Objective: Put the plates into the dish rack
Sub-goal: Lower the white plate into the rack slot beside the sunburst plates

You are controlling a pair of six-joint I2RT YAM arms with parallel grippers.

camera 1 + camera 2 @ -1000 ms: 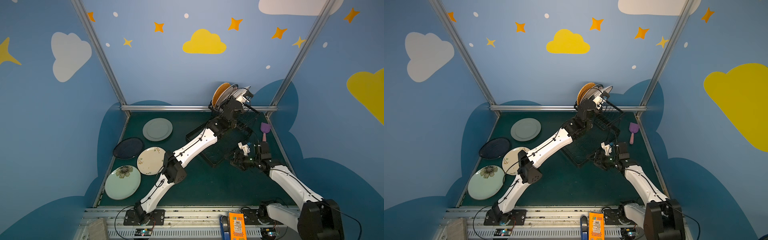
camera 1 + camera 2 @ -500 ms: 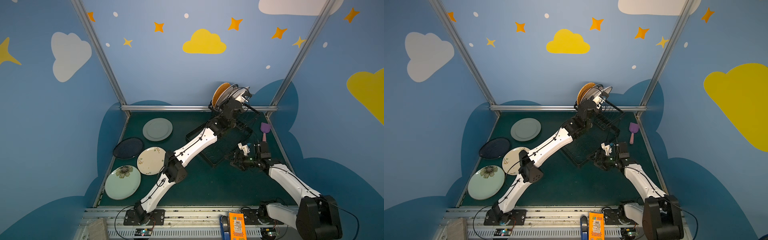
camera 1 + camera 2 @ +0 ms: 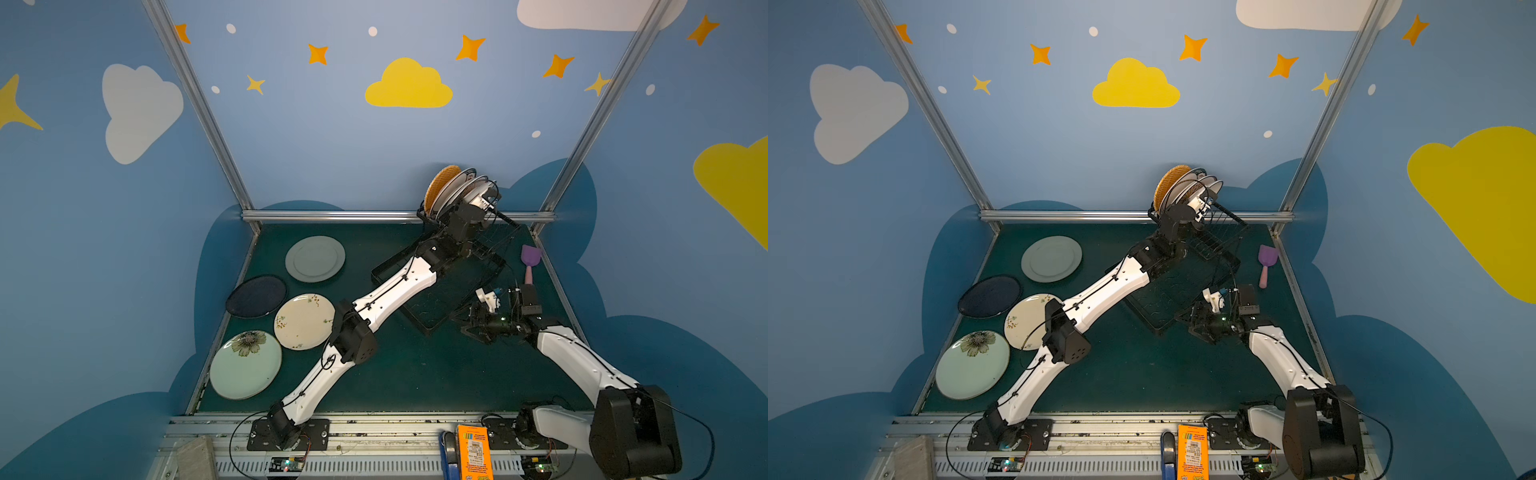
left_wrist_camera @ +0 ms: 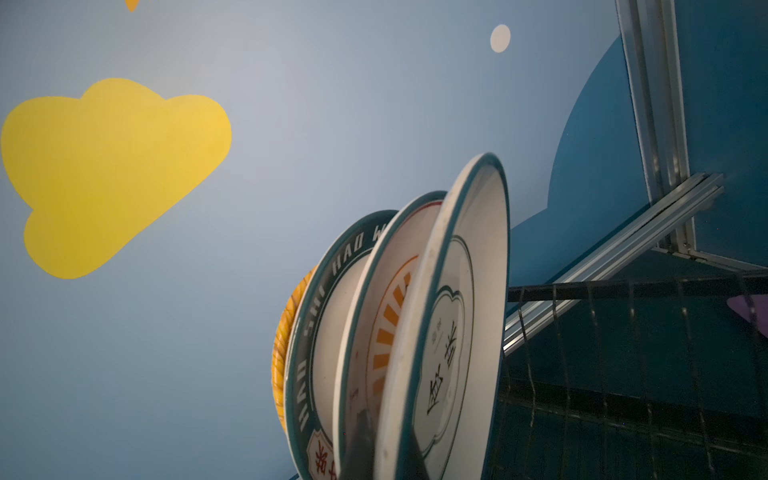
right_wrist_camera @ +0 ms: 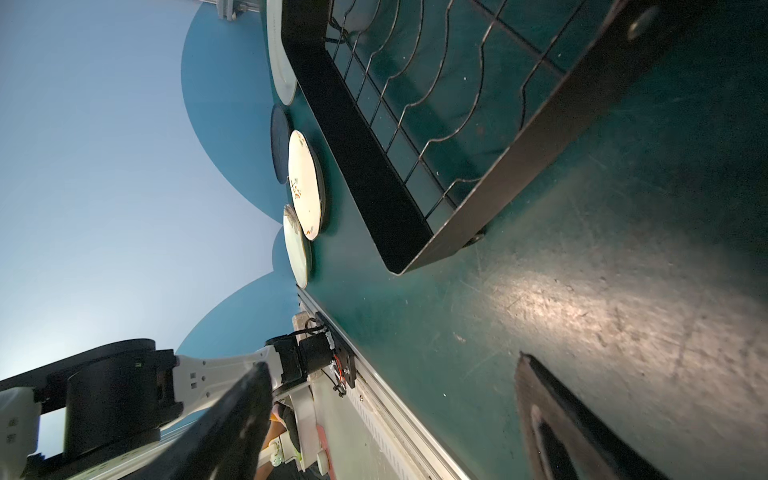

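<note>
Hardly anything has shifted since a second ago: by the dish rack [image 5: 365,158], right of centre in both top views, the right gripper [image 5: 390,361] gapes empty. Left gripper [image 4: 388,446] pinches the crest plate's [image 4: 457,332] rim, upright at the rack's upper end; it looks best eased straight down between wires before release. Blue walls [image 3: 332,145] enclose a scuffed green mat [image 3: 415,374]; four plates [image 3: 315,258] lie flat at left.

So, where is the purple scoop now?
In both top views the purple scoop lies on the green mat near its right edge, just right of the dish rack.

arms [image 3: 577,361]: white shells, black joints | cables [image 3: 386,289]: black | right claw [image 5: 392,363]: black
</note>
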